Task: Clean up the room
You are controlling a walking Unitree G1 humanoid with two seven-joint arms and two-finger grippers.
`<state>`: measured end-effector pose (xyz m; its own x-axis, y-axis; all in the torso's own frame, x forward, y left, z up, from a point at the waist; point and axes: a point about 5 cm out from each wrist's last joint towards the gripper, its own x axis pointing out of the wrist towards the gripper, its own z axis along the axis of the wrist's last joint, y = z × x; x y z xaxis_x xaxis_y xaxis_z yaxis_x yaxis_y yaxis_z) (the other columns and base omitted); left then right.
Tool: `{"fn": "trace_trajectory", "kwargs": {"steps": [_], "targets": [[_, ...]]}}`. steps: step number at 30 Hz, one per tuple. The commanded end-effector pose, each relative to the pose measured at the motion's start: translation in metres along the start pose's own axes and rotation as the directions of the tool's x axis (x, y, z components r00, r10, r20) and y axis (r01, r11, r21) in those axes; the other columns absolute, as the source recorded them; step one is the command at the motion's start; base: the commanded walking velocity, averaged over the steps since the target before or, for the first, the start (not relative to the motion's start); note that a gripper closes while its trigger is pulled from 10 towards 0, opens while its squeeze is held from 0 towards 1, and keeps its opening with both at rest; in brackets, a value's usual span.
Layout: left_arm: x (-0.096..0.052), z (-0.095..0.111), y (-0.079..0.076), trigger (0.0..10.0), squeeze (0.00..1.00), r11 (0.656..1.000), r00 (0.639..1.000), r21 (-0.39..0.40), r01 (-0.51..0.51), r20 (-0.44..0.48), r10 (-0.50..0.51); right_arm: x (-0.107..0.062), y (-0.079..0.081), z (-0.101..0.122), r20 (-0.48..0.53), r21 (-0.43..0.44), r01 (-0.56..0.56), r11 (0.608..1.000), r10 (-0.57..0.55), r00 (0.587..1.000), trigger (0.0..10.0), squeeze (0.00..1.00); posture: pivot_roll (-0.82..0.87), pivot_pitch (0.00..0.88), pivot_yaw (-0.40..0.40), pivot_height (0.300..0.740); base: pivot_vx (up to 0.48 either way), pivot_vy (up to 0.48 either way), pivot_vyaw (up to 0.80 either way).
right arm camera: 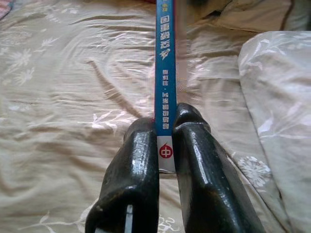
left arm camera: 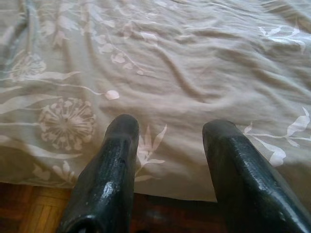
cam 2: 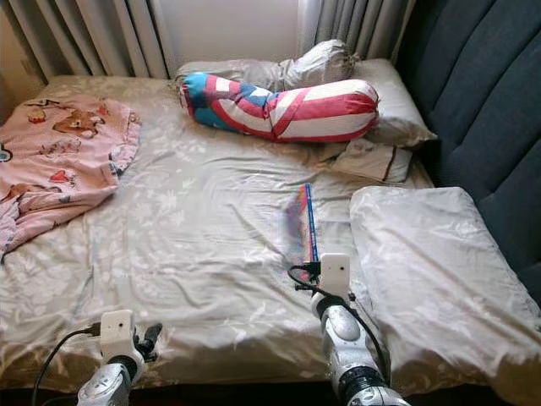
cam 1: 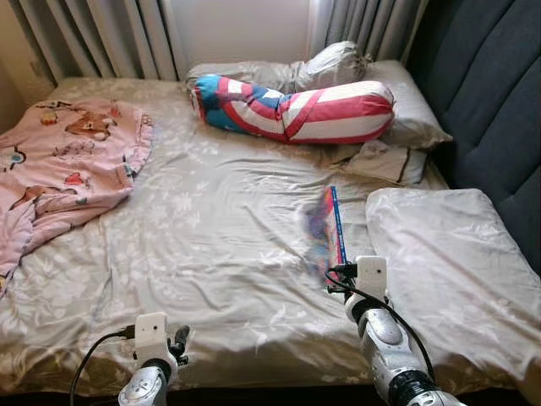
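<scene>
Above the floral bedsheet (cam 1: 220, 228), my right gripper (right arm camera: 165, 131) is clamped on the lower end of a blue-spined book (right arm camera: 164, 63), held on edge just beside the grey pillow (cam 1: 456, 254). My left gripper (left arm camera: 170, 141) hangs spread and empty over the bed's near edge. A pink blanket (cam 1: 59, 169) lies far left.

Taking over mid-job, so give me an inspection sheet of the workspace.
Surface: bed, rumpled floral sheet.
Job's things: book, spine up, clamped in right gripper above the sheet.
Clutter: pink blanket bunched at left; striped bolster, pillow at right.
Grippers: left gripper open, at the bed's near edge.
Cables: black cable along the right arm.
Surroundings: curtains, dark headboard.
</scene>
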<state>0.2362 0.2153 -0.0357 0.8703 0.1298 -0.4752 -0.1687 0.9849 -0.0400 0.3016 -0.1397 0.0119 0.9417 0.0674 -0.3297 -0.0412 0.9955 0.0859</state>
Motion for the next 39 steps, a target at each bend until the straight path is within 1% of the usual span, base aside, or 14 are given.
{"fn": "trace_trajectory", "kwargs": {"steps": [1,16,26,39], "targets": [[-0.0021,-0.0056,0.0016,10.0,0.00,1.000,1.000,-0.002,0.000,-0.026,0.000,0.0022,-0.0013,0.0080,0.035,-0.009,0.000,1.000,0.000,0.999,10.0,0.00,0.03,0.062,-0.069,0.740,0.000,0.000,0.00],[-0.0022,-0.0058,-0.0006,10.0,0.00,1.000,1.000,-0.001,0.010,-0.023,-0.010,0.0016,-0.0015,0.0062,0.027,-0.017,-0.001,1.000,0.002,1.000,10.0,0.00,0.03,0.049,-0.070,0.740,0.000,0.000,0.00],[-0.0024,-0.0060,-0.0024,10.0,0.00,1.000,1.000,-0.002,0.015,-0.020,-0.015,0.0005,-0.0045,0.0014,-0.002,-0.034,0.019,0.999,-0.019,1.000,10.0,0.00,0.03,0.045,-0.072,0.740,0.000,0.000,0.00],[-0.0023,-0.0056,-0.0024,10.0,0.00,1.000,1.000,0.007,0.002,-0.018,-0.002,0.0004,-0.0050,0.0010,-0.005,-0.035,0.022,0.999,-0.022,1.000,10.0,0.00,0.03,0.056,-0.073,0.740,0.293,0.000,0.00]]}}
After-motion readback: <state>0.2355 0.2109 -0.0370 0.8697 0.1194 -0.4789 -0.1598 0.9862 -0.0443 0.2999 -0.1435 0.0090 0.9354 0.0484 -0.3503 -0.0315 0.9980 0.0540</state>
